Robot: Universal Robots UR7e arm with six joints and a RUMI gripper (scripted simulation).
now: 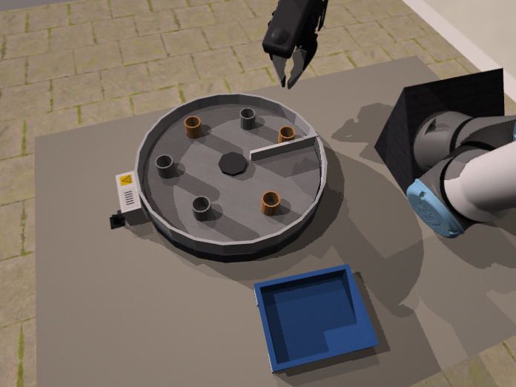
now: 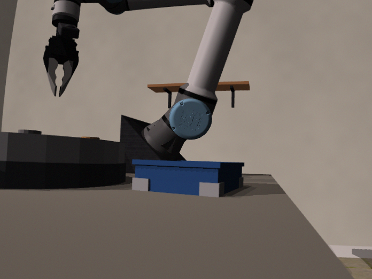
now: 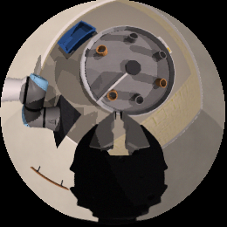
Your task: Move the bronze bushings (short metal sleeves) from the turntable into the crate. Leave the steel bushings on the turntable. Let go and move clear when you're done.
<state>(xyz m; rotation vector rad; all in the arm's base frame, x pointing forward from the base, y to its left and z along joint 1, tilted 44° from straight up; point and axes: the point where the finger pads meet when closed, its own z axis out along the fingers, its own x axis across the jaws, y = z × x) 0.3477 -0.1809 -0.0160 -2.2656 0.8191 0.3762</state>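
Top: our gripper (image 1: 288, 84) pinched together, empty, hangs off turntable (image 1: 155, 124) far rim; three bronze bushings (image 1: 193, 126) inside, crate (image 1: 266, 291) holds none.
Exterior: gripper high.
Wrist: we risk descending with tips together, toppling bushing.

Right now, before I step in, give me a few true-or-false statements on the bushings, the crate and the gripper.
1. Three bronze bushings stand on the turntable. True.
2. The blue crate holds one bushing. False: no bushing lies in it.
3. The gripper is shut on nothing, high above the turntable's rim. True.
4. Only two steel bushings are on the turntable. False: there are three.
5. Every bushing lies on its side. False: all stand upright.
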